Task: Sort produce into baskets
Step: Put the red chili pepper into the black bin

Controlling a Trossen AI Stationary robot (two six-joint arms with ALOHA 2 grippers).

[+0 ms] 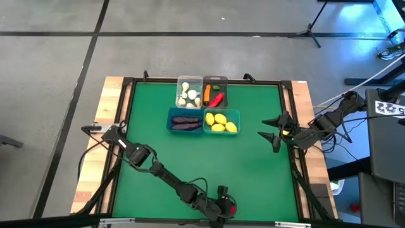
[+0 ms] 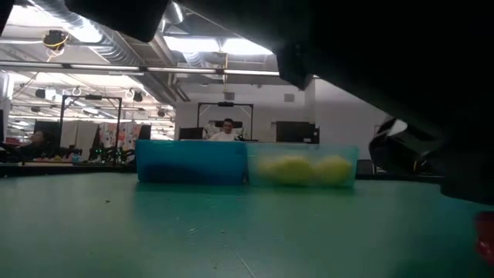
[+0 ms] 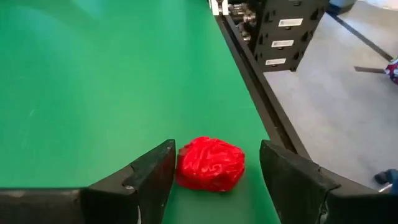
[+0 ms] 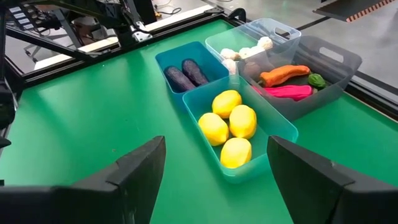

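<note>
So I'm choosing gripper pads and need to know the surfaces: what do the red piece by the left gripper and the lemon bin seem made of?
The red piece, lying between the open fingers of the left gripper, looks like glossy moulded plastic or rubber: wrinkled surface, bright highlights. The lemon bin looks like thin translucent teal plastic; the lemons show through its wall.

Basket cluster: four baskets (image 1: 203, 107) packed wall to wall at the far middle of the green table (image 1: 247, 158); no gap to pass between them.
Mat centre: bare green from the cluster to the left arm.
Left arm: its links (image 1: 168, 178) cross the near-left mat diagonally, barring that corner.
Left gripper (image 3: 214, 180): fingers spread at the near edge, a red item (image 3: 210, 163) between them.
Right gripper (image 1: 274, 134): fingers spread, over the right side, well apart from the baskets.
Table frame: dark rail (image 3: 255, 74) edges the mat.
</note>
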